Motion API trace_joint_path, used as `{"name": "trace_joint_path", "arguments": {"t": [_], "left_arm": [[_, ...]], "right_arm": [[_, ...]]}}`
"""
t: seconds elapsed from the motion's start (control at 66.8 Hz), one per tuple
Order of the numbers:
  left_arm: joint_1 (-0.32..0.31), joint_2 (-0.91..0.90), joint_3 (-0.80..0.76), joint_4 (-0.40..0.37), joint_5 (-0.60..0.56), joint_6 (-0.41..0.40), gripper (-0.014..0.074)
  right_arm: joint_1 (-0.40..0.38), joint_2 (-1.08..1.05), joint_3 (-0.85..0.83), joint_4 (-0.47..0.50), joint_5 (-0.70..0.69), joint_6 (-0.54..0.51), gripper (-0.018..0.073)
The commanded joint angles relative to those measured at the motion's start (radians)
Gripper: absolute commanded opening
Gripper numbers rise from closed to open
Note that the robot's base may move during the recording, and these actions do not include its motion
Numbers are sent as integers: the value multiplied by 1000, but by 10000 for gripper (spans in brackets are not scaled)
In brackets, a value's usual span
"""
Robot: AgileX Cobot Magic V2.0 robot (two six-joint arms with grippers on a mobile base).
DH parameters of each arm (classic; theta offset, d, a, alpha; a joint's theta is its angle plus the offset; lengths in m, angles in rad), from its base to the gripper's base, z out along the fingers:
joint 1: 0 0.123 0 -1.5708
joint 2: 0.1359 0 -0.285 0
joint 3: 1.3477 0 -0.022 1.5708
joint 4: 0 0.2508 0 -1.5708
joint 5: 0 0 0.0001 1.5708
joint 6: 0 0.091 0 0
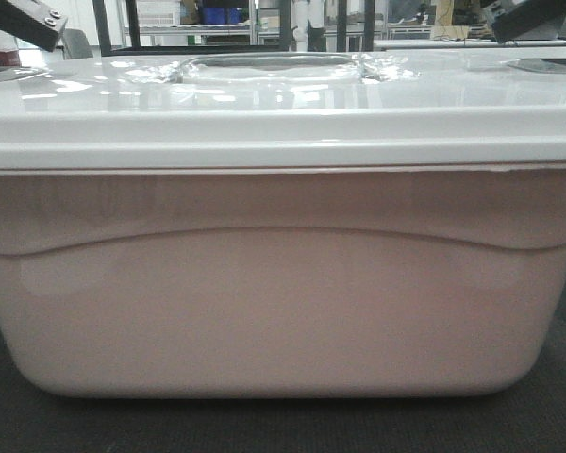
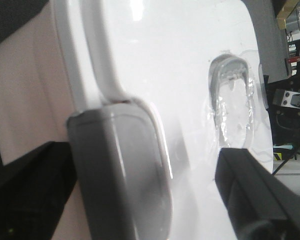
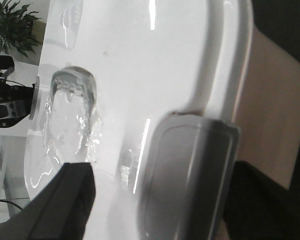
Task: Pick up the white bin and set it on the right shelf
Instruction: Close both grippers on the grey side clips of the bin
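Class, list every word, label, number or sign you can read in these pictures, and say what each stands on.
None can be read.
The white bin and its lid carry no lettering.
A small red tag in the background is too blurred to read.

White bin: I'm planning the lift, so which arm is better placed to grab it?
Neither clearly. The left gripper hangs over the left end of the lid by its grey latch; the right gripper mirrors it at the right end. Probably both together.
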Motion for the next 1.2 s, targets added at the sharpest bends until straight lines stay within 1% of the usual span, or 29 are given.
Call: {"name": "trace_joint_path", "arguments": {"t": [0.0,0.27,0.614,0.659,0.704,0.794,0.824,0.899,1.048,1.123,1.183], "left_arm": [[-9,-25,-20,-84,74,7,461],[-9,-25,-20,-84,68,7,461],[-9,-25,-20,-84,62,7,461],[-9,-25,-20,-84,62,7,461],[-9,-25,-20,-84,62,7,455],[-9,-25,-20,-84,64,7,409],[-9,-25,-20,-84,64,7,386],[-9,-25,-20,-84,64,7,317],[-9,-25,-20,-84,64,7,185],[-9,-25,-20,-84,64,7,151],[-9,-25,-20,-84,64,7,143]], "right_arm": [[2,-23,-18,78,93,-20,591],[2,-23,-18,77,55,-20,591],[2,-23,-18,77,58,-20,587],[2,-23,-18,77,58,-20,570],[2,-23,-18,77,59,-20,534],[2,-23,-18,77,59,-20,462],[2,-23,-18,77,59,-20,434],[2,-23,-18,77,59,-20,401],[2,-23,-18,77,59,-20,400],[2,-23,-18,77,59,-20,400],[2,-23,-18,77,59,-20,400]]}}
